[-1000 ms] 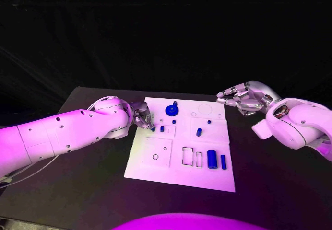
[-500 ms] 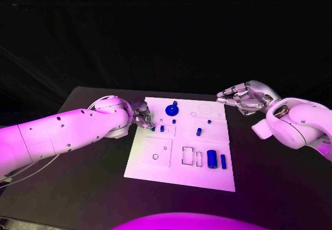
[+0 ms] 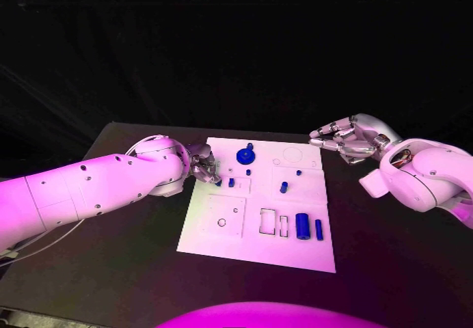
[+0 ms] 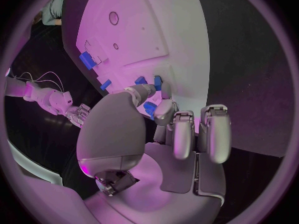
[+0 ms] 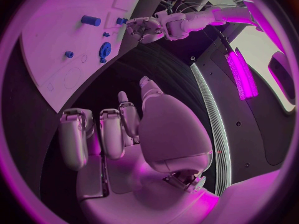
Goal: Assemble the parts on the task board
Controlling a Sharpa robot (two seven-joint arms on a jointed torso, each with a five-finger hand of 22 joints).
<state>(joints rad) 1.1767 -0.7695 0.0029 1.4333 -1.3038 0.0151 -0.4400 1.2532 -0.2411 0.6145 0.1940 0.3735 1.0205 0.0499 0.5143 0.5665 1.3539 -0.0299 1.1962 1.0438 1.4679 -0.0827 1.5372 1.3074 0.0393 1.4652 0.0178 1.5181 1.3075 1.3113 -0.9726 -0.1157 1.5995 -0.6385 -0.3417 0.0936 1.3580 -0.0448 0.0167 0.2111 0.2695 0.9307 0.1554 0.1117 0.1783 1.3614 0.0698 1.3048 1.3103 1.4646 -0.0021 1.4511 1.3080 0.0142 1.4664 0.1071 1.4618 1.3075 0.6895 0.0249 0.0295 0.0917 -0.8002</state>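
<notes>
Parts (image 3: 303,226) dot the task board (image 3: 296,256); left hand (image 3: 204,166) pinches one, right hand (image 3: 345,140) curled empty.

You have no text, label, brand, number or sign to read here. The task board (image 3: 258,246) carries only thin outlines, a few rectangles and circles, with no lettering beside them. The blue parts (image 3: 301,225) are unmarked, and so are the white arms and the black table (image 3: 118,260).
</notes>
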